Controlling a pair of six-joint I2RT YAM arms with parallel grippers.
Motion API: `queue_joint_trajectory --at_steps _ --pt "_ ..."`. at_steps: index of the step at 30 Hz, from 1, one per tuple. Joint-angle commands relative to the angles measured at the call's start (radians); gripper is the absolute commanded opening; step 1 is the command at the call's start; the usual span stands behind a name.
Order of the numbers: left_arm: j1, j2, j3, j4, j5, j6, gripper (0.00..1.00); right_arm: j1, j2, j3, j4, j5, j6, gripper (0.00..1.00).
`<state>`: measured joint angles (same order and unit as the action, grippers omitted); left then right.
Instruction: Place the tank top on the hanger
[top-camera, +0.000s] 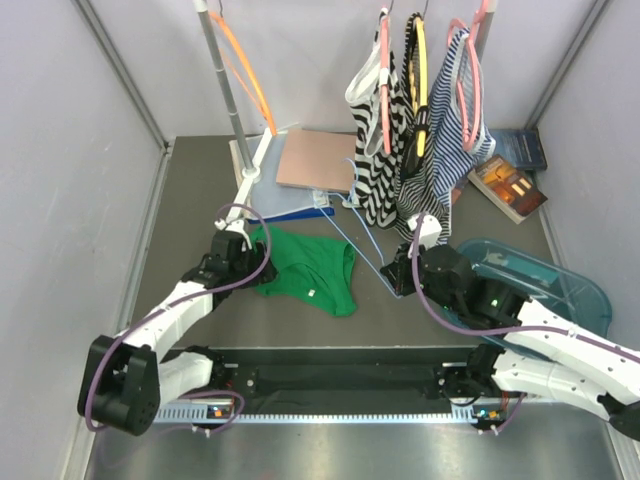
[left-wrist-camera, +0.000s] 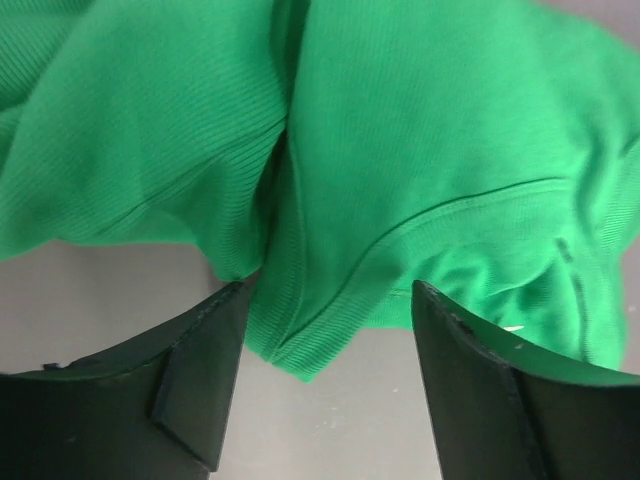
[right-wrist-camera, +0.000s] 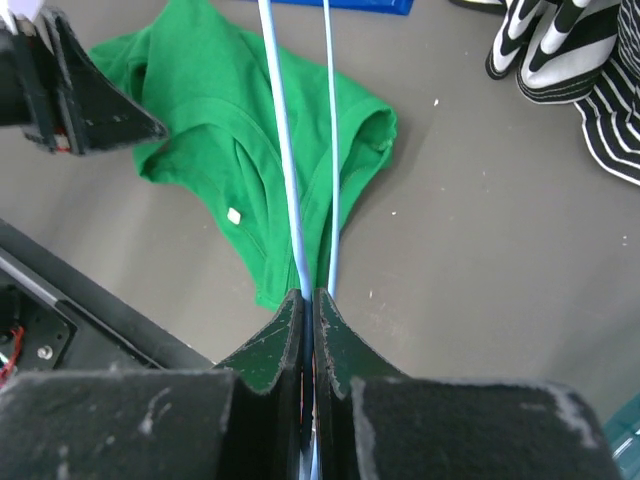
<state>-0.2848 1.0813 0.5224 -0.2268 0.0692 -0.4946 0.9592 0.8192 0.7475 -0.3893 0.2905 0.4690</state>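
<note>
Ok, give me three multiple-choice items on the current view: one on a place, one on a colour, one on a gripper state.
1. Where is the tank top? A) lying on the table B) hanging up C) held in the air
2. What colour is the hanger in the right gripper? A) orange B) pink C) light blue
3. How is the left gripper? A) open at the top's hem B) shut on the top C) shut on the hanger
Answers: 1 A, it lies crumpled on the table; 2 C, thin light-blue wire leaves the shut jaws; 3 A, its fingers stand apart, fabric between them.
</note>
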Motion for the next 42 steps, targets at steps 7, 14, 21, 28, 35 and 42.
queue_joint_trajectory --at_steps 7,14,21,28,35,42 --pt "0.003 -0.040 -0.009 0.040 0.004 -0.009 0.51 -0.005 -0.045 0.003 0.024 0.004 0.017 0.00" --pt "0.003 -0.037 -0.015 0.066 0.047 -0.012 0.41 -0.005 -0.120 0.056 -0.130 -0.017 -0.044 0.00" --pt "0.004 0.011 -0.002 0.073 0.032 -0.010 0.31 -0.005 -0.196 0.036 -0.177 -0.105 -0.050 0.00" --pt "0.003 -0.007 0.010 0.081 0.054 -0.015 0.00 -0.005 -0.199 0.012 -0.141 -0.261 -0.066 0.00" --pt "0.003 -0.040 0.056 -0.021 -0.034 0.001 0.00 -0.004 -0.224 -0.030 -0.142 -0.286 -0.055 0.00" --pt "0.001 0.002 0.031 -0.054 -0.120 -0.015 0.27 -0.005 -0.181 -0.045 -0.072 -0.335 -0.052 0.00"
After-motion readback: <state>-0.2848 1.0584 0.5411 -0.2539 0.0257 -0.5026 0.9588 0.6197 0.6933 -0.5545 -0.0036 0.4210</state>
